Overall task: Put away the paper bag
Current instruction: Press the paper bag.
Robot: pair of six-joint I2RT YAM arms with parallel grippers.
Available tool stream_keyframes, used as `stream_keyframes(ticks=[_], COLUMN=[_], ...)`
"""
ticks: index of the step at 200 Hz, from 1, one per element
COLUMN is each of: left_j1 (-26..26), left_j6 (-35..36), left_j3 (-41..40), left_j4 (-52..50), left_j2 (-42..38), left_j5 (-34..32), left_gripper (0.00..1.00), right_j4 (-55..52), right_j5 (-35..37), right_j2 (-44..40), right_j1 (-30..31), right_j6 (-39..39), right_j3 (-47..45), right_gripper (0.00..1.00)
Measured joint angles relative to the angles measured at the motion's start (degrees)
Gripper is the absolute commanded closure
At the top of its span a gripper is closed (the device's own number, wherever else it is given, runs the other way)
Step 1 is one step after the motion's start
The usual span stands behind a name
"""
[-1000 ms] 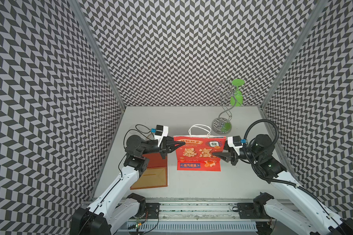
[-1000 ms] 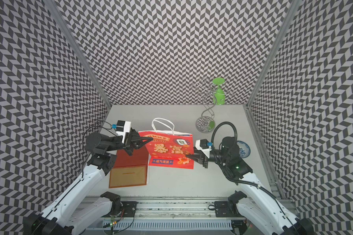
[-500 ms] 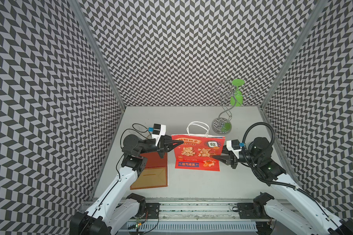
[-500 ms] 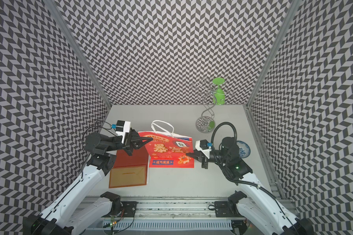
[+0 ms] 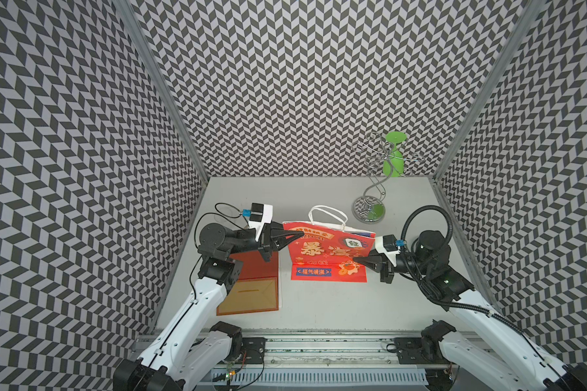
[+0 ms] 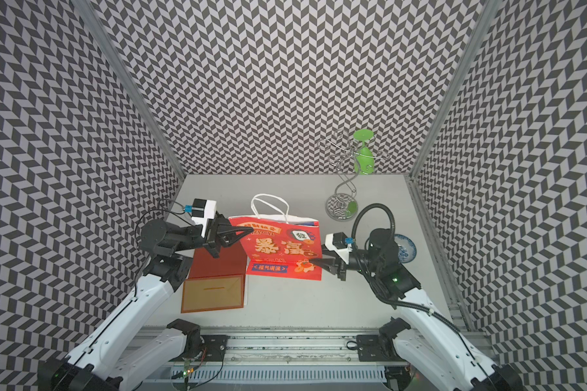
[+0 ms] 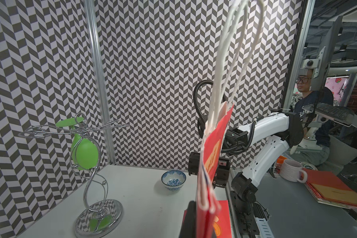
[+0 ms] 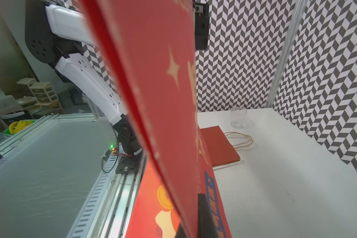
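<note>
In both top views the paper bag (image 5: 326, 252) sits mid-table, pressed flat and held between the two arms. The left gripper (image 5: 299, 235) is clamped on its upper corner on the left side. The right gripper (image 5: 354, 260) is pinched onto its right edge lower down. A pile of flat bags (image 5: 251, 291) lies on the table (image 5: 319, 315) just beside it, under the left arm. The bag looks flattened and gripped, so folding seems done. Carrying it across and laying it on that pile, the likely place for it, is not yet done. A wire stand (image 5: 370, 210) with a green cup (image 5: 392, 162) stands behind, and a bowl (image 6: 405, 248) is half hidden by the right arm.

The left wrist view shows the bag edge-on, its white handles (image 7: 231, 51) rising blurred out of frame. The jaws are mostly cut off at the bottom edge.

In the right wrist view the red paper fills the middle. One dark finger (image 8: 204, 216) presses against it; the other side of the grip is hidden. A glass (image 8: 238, 117) stands beyond the pile. I cannot tell whether the bag's bottom fold touches the table.
</note>
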Motion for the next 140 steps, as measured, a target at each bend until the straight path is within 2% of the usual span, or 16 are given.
stream_keyframes(ticks=[8,21,40,59,85,118,122,133,140], left_j1=[0.0,0.0,0.3,0.4,0.4,0.5,0.5,0.6,0.7], left_j6=[0.0,0.0,0.0,-0.1,-0.2,-0.2,0.0,0.2,0.3], left_j3=[0.3,0.5,0.5,0.5,0.5,0.6,0.6,0.6,0.6], left_j4=[-0.5,-0.8,-0.8,-0.8,-0.8,-1.0,-1.1,-1.5,-1.8], left_j2=[0.0,0.0,0.0,0.0,-0.1,-0.1,-0.1,-0.1,-0.1], left_j5=[0.0,0.0,-0.2,-0.2,-0.2,-0.2,-0.3,-0.5,-0.6], left_gripper=[1.0,1.0,1.0,1.0,1.0,1.0,1.0,1.0,1.0], right_j4=[0.0,-0.1,-0.1,-0.2,-0.2,-0.3,-0.3,-0.6,-1.2], right_j5=[0.0,0.1,1.1,1.5,1.5,1.5,1.6,2.2,3.0], right_j2=[-0.1,-0.3,-0.6,-0.7,-0.7,-0.7,-0.7,-0.9,-1.1], right_j1=[0.0,0.0,0.0,0.0,0.0,0.0,0.0,0.0,0.0], right_j6=[0.0,0.3,0.0,0.0,0.3,0.4,0.4,0.5,0.6], right_j3=[0.0,0.0,0.0,0.0,0.0,0.0,0.0,0.2,0.4], right_gripper=[0.93,0.71,0.66,0.74,1.0,1.0,0.94,0.67,0.55])
